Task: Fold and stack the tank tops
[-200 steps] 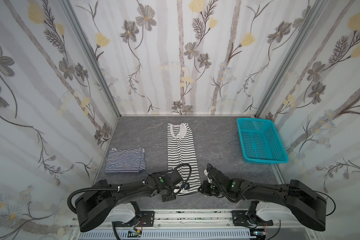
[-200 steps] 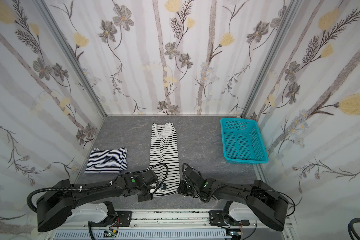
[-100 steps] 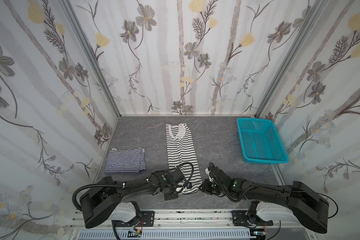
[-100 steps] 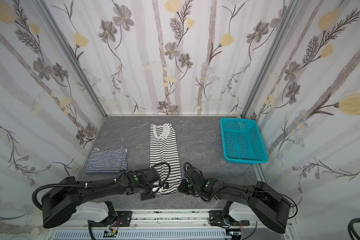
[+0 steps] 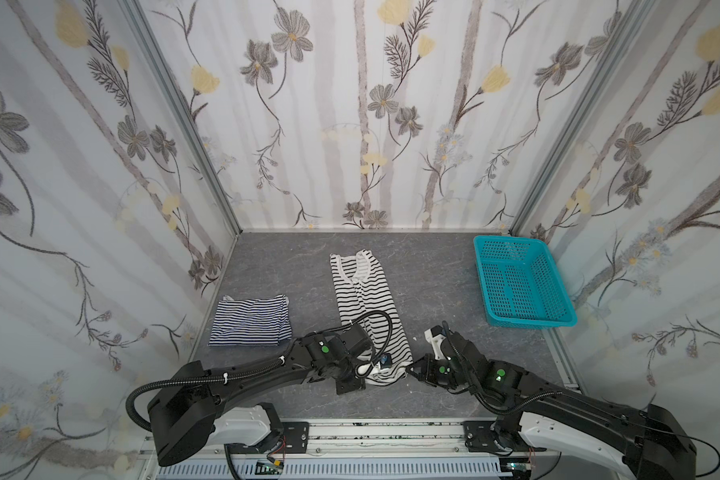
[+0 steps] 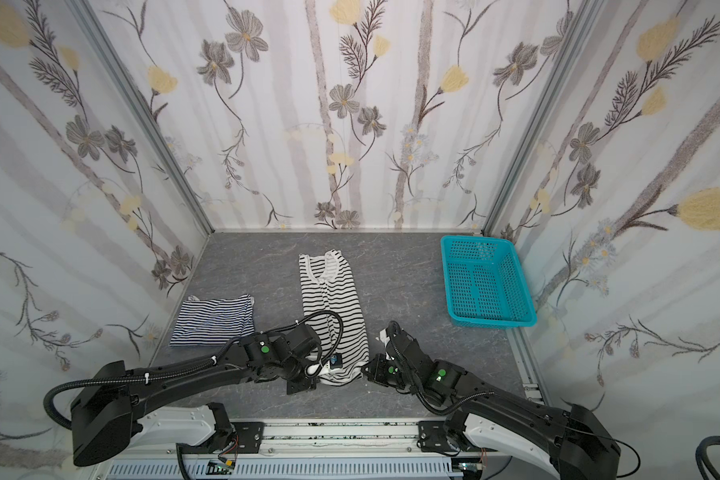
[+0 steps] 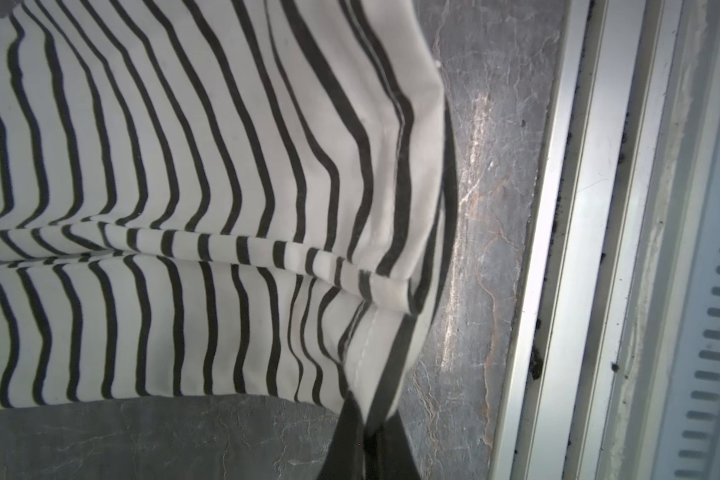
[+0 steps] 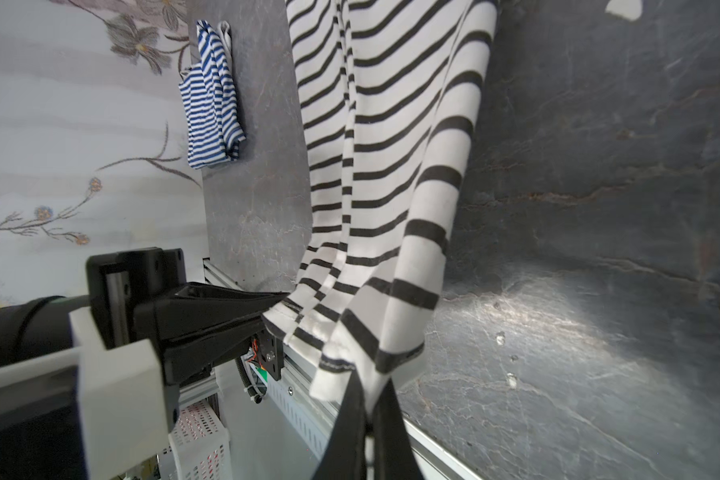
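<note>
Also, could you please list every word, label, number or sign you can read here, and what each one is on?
No readable text appears in any view.
wide-striped tank top: no print or label visible.
fine-striped tank top: none visible.
turquoise basket: none.
green dots on the arms: plain marks, no letters.

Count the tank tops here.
2: navy-striped top folded near the left wall; black-striped top along the middle, hem held by left gripper and right gripper. None seem hidden.
</note>
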Robot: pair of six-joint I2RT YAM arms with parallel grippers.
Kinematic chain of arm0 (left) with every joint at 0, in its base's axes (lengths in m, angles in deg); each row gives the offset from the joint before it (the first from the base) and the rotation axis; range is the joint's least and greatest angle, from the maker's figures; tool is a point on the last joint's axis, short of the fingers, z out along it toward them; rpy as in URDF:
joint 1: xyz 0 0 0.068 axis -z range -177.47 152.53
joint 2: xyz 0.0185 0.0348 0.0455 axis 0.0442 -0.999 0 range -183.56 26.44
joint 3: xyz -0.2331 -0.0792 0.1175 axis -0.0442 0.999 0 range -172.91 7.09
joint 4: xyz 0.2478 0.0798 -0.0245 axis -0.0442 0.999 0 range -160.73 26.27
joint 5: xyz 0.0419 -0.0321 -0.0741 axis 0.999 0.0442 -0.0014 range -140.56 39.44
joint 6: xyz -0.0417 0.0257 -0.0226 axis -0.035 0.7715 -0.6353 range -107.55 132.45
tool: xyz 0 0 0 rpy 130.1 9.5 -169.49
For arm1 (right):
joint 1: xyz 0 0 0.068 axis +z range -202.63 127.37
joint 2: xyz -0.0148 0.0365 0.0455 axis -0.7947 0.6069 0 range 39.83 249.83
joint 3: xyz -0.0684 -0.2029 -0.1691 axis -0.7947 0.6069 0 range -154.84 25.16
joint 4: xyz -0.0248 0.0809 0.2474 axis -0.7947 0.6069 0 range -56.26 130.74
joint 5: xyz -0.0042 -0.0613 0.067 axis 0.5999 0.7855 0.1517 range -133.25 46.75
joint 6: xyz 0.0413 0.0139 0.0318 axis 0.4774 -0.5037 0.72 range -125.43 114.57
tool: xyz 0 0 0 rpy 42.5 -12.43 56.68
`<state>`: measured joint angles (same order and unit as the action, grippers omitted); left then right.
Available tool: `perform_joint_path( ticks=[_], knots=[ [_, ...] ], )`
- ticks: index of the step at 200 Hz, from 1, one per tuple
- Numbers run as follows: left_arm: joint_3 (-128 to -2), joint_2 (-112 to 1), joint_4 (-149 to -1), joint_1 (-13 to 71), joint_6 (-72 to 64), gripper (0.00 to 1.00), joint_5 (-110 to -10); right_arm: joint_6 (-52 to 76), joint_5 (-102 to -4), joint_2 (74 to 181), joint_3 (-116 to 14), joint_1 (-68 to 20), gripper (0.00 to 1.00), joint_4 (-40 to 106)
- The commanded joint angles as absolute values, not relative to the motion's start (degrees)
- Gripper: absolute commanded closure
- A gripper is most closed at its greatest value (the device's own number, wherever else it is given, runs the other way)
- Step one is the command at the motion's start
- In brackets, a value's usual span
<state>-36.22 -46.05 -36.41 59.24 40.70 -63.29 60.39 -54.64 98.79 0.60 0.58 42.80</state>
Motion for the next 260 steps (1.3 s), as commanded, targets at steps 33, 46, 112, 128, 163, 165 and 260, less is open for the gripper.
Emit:
perform_joint_path(
  ticks=[33, 46, 112, 128, 163, 165, 260],
  knots=[
    [-42.6, -45.0, -35.4, 53.3, 43.1, 1.00, -60.7, 52.9, -55.6, 102.5, -7.8, -7.2, 1.00, 48.0],
    [-44.3, -45.5, -35.5, 51.2, 44.6, 1.00, -60.1, 50.5, -56.6, 104.5, -10.6, -9.4, 1.00, 48.5],
    [-54.6, -56.5, -36.8, 39.0, 51.0, 1.00, -61.0, 37.7, -62.4, 124.2, -31.4, -18.0, 1.00, 52.8],
    [-56.9, -59.8, -37.3, 36.3, 51.7, 1.00, -61.3, 35.8, -63.9, 129.5, -36.0, -19.2, 1.00, 52.7],
    [-60.6, -66.9, -38.8, 32.4, 53.1, 1.00, -62.2, 32.2, -67.2, 142.1, -44.1, -22.2, 1.00, 52.8],
    [-60.8, -67.3, -39.0, 32.2, 53.1, 1.00, -62.4, 32.0, -67.4, 142.7, -44.4, -22.3, 1.00, 52.8],
    [-70.6, -83.0, -42.6, 29.2, 52.5, 0.98, -60.2, 26.2, -72.2, 163.9, -58.4, -26.4, 1.00, 53.5]
  ],
)
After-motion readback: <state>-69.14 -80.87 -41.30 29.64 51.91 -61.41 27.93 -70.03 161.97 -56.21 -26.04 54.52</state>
